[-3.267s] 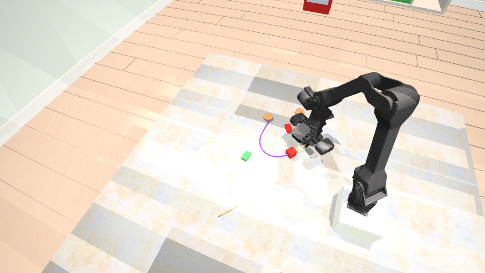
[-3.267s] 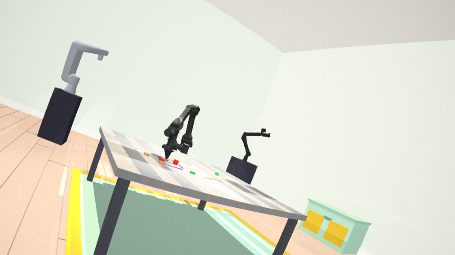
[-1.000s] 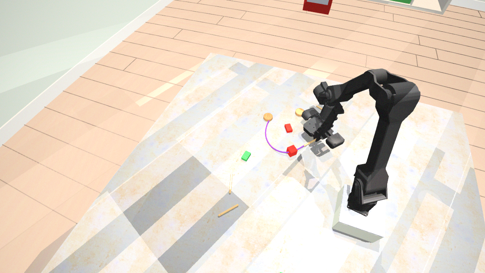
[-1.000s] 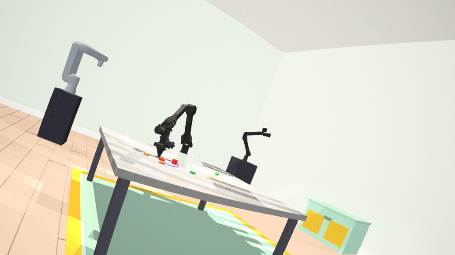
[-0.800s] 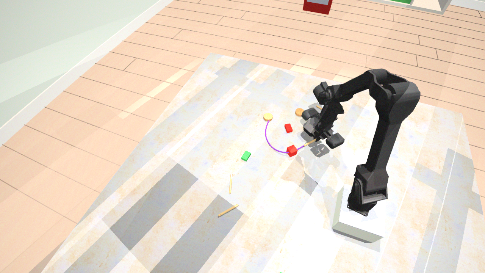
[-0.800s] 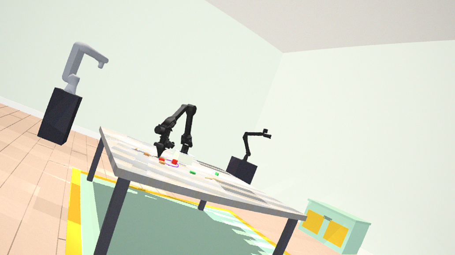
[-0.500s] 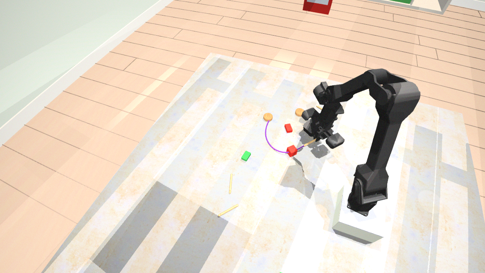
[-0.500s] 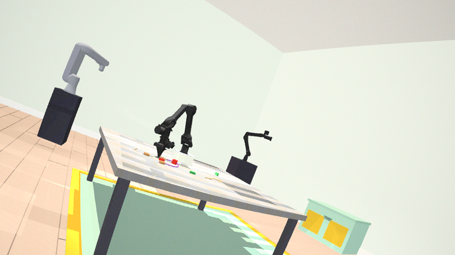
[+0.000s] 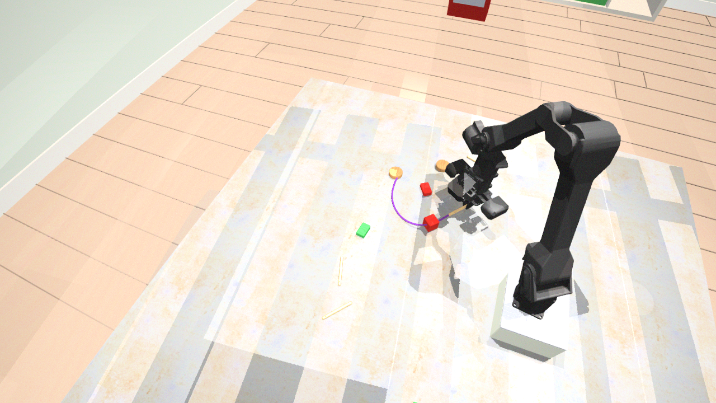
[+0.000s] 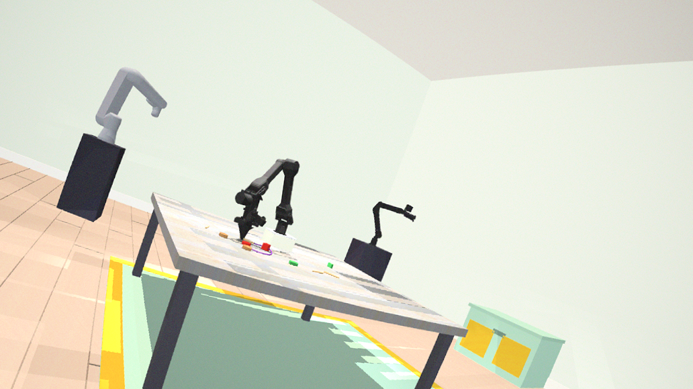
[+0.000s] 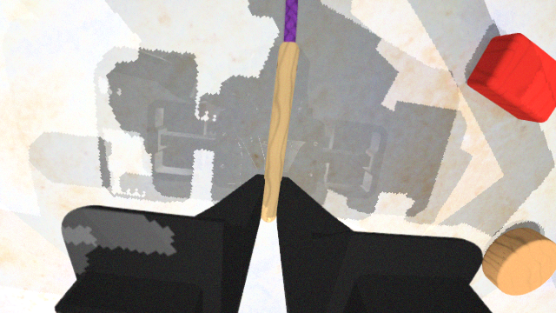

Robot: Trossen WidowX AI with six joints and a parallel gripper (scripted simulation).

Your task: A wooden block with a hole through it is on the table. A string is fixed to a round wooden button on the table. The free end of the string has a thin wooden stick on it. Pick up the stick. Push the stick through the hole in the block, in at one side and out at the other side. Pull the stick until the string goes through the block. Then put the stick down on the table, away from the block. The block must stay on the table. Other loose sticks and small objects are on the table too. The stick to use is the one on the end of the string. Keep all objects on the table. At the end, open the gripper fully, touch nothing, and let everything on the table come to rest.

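The red block [image 9: 430, 223] [image 10: 266, 247] stands on the table [image 9: 270, 240]. The purple string [image 9: 392, 197] [image 11: 291, 22] curves from the round wooden button [image 9: 395, 172] [image 10: 246, 247] to one side of the block and shows again on the other side, where it joins the wooden stick [image 9: 456, 210] [image 11: 282, 104]. The hole itself is not visible. My gripper [image 9: 467, 204] [image 10: 241, 237] [image 11: 271, 184] is shut on the stick near its free end, low over the table, on the block's side away from the button. The block is outside the wrist view.
A small red piece [image 9: 425, 188] [image 11: 517, 78] and a loose wooden disc [image 9: 441, 165] [image 11: 521, 261] lie beside the gripper. A green piece [image 9: 363, 230] [image 10: 293, 262] and loose sticks [image 9: 337, 310] lie farther off. Another stick [image 9: 470, 158] lies partly behind the arm.
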